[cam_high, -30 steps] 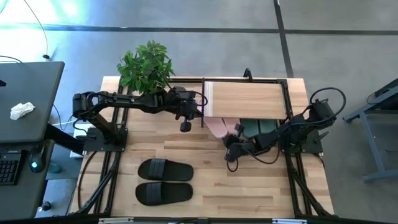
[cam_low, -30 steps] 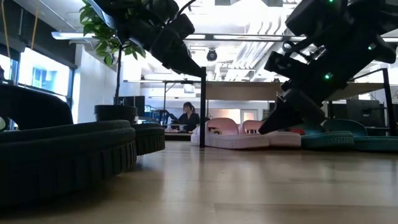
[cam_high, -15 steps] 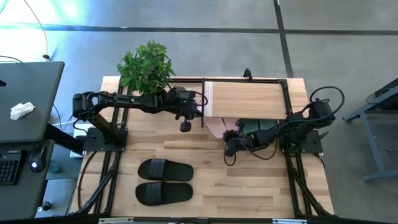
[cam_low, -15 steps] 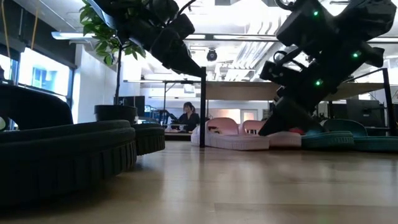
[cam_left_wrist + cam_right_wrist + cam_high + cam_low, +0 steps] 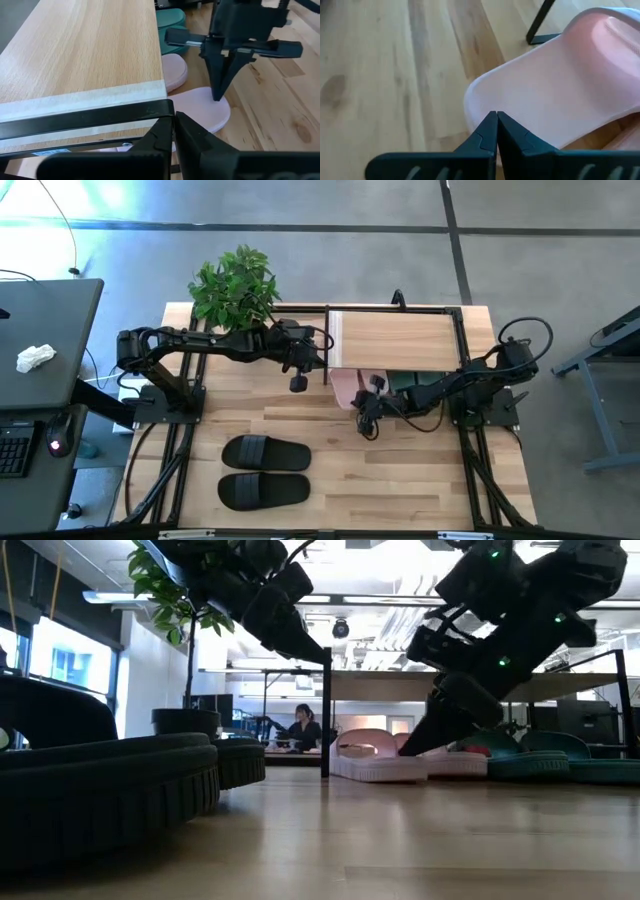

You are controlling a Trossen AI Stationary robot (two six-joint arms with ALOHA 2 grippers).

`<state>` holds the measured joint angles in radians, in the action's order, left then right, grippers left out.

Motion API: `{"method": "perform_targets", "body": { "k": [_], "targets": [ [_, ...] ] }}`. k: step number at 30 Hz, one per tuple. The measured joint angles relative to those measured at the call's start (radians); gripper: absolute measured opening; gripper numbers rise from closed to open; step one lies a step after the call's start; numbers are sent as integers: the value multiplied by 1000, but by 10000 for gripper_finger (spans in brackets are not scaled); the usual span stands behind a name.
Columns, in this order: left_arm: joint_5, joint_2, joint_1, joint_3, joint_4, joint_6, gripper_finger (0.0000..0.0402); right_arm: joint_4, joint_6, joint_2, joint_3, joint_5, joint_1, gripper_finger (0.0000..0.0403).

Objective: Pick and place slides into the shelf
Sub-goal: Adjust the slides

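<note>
The shelf (image 5: pixel 395 340) stands at the table's far right, and its plank also shows in the left wrist view (image 5: pixel 80 55). Two pale pink slides (image 5: pixel 345 387) lie on the table under its front left, their heels sticking out. Dark green slides (image 5: pixel 425 383) lie beside them to the right. Two black slides (image 5: pixel 265 452) lie flat near the table's front left. My right gripper (image 5: pixel 364 408) is shut, its tips on the nearer pink slide (image 5: pixel 200 107). My left gripper (image 5: pixel 315 362) is shut, raised at the shelf's front-left corner (image 5: pixel 167 106). My right gripper presses its shut fingertips (image 5: pixel 219 95) on the heel end (image 5: pixel 485 102) of the nearer pink slide, coming down at a slant from the table's right. The slide lies flat on the table, its toe end under the shelf. My left gripper: I cannot tell whether it touches the shelf's frame.
A potted plant (image 5: pixel 235 285) stands at the table's far left, behind my left arm. The shelf's thin black post (image 5: pixel 326 710) stands between the two grippers. Bare tabletop lies between the black slides and the shelf.
My right gripper, still shut, has moved a little toward the table's left and far edge along the pink slide's heel. The nearer pink slide has turned slightly under the shelf.
</note>
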<state>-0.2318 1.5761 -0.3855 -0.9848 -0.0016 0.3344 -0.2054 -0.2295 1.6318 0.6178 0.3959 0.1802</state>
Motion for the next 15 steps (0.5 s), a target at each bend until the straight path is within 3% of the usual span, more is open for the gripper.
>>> {"method": "perform_targets", "body": {
  "k": [15],
  "targets": [
    [0,0,0,0,0,1,8,-56,108,-5,0,-99,-96,0]
  ]
}}
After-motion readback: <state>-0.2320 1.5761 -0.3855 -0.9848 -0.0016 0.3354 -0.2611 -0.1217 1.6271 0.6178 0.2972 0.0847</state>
